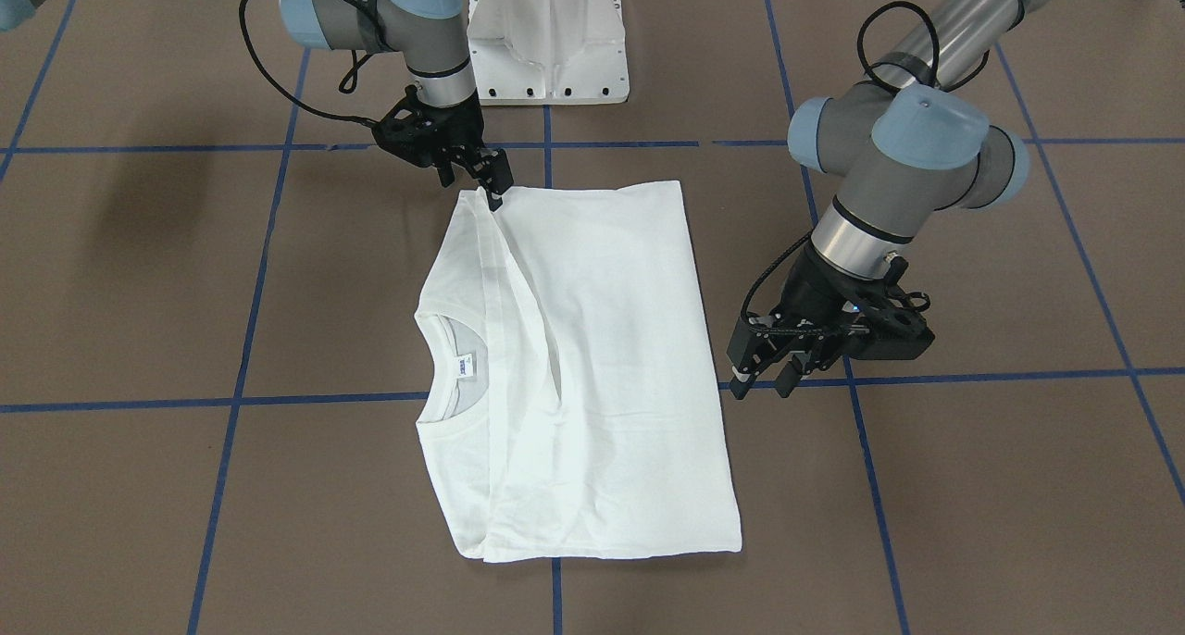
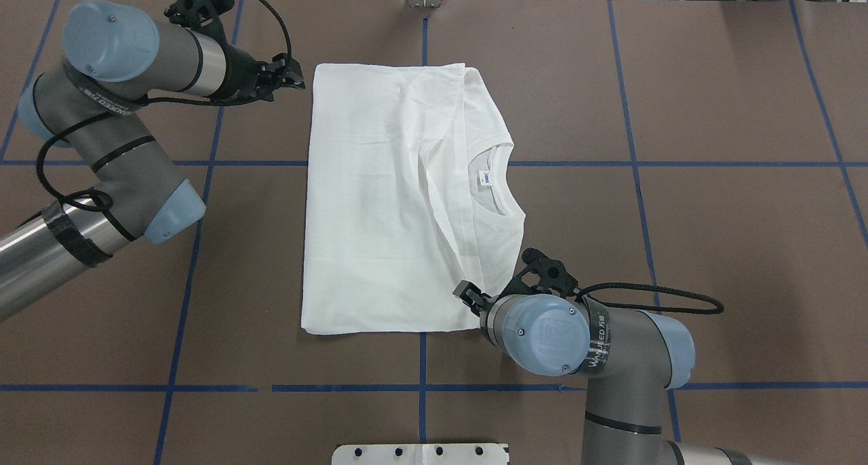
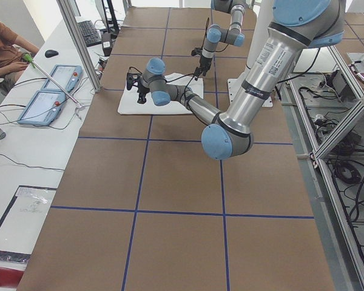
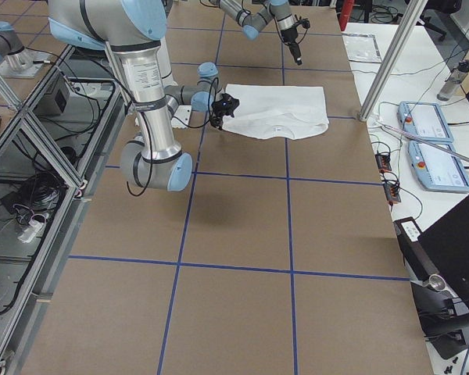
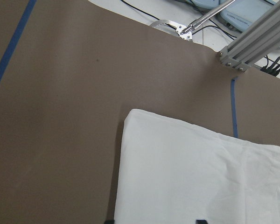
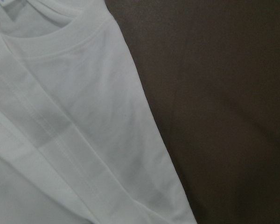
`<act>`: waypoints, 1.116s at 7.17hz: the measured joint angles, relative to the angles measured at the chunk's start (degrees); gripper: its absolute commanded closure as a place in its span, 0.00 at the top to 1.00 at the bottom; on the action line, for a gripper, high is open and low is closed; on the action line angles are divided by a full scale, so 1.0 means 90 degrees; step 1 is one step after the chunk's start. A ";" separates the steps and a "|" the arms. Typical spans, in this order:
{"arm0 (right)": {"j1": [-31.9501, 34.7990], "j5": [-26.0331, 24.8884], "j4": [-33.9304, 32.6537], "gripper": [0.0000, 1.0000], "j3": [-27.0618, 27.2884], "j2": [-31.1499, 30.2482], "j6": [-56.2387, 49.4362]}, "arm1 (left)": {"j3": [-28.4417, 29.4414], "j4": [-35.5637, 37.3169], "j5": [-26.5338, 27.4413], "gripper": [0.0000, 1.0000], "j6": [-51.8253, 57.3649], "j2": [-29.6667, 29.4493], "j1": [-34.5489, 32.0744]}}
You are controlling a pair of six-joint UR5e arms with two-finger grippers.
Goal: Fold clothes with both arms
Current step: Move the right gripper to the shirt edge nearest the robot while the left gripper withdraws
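Observation:
The white T-shirt (image 1: 602,357) lies flat on the brown table, folded into a long rectangle, with the ribbed neck and small label (image 1: 463,365) facing up; no printed text shows. It also shows in the overhead view (image 2: 380,200). My left gripper (image 1: 764,385) is open and empty, raised well above the shirt's far hem corner (image 2: 291,78). Its fingertips (image 5: 200,220) peek in at the wrist view's bottom edge over that corner (image 5: 130,116). My right gripper (image 1: 477,183) looks open, low at the shirt's near shoulder corner (image 2: 468,294). Its wrist view shows cloth and the brown table.
The white pedestal base (image 1: 546,43) stands at the robot's side of the table. Blue tape lines (image 2: 420,163) grid the brown cover. An aluminium post (image 5: 252,37) and a side desk with tablets (image 4: 438,148) lie beyond the far edge.

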 measured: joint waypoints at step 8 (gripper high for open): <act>0.0012 0.0030 -0.0123 0.00 0.0355 -0.0017 0.0030 | -0.0849 0.0392 -0.0017 0.68 -0.0581 0.0444 0.0207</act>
